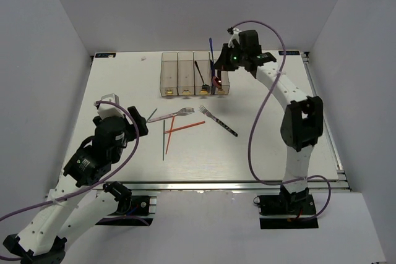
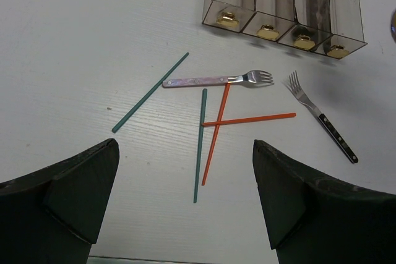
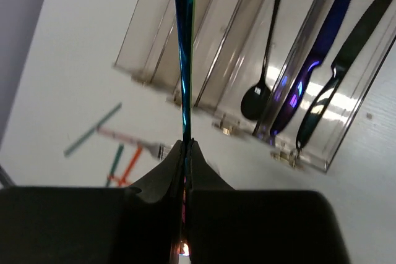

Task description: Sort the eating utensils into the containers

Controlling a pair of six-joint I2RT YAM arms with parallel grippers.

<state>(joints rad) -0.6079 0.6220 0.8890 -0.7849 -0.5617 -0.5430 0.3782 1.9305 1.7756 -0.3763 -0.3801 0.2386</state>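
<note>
1. Right gripper (image 3: pixel 184 145): fingers pinched tight on a slim iridescent blue utensil (image 3: pixel 184 41), held above the right end of the containers (image 1: pixel 169 69). The type of utensil cannot be told.
2. Left gripper (image 2: pixel 184 153): fingers spread wide, holding nothing, above the loose cutlery.
3. In the containers: black spoon (image 3: pixel 260 94), blue knife (image 3: pixel 309 72), dark knife (image 3: pixel 339 69).
4. On the table (image 1: pixel 278 140): pink-handled fork (image 2: pixel 204 81), dark-handled fork (image 2: pixel 322 115), two teal chopsticks (image 2: pixel 150 93), two crossed red chopsticks (image 2: pixel 250 119).

bins (image 1: pixel 170 72): clear glossy plastic | fork (image 2: pixel 216 81): shiny metal | utensil (image 3: pixel 184 41): iridescent gloss | table (image 1: pixel 124 85): matt
</note>
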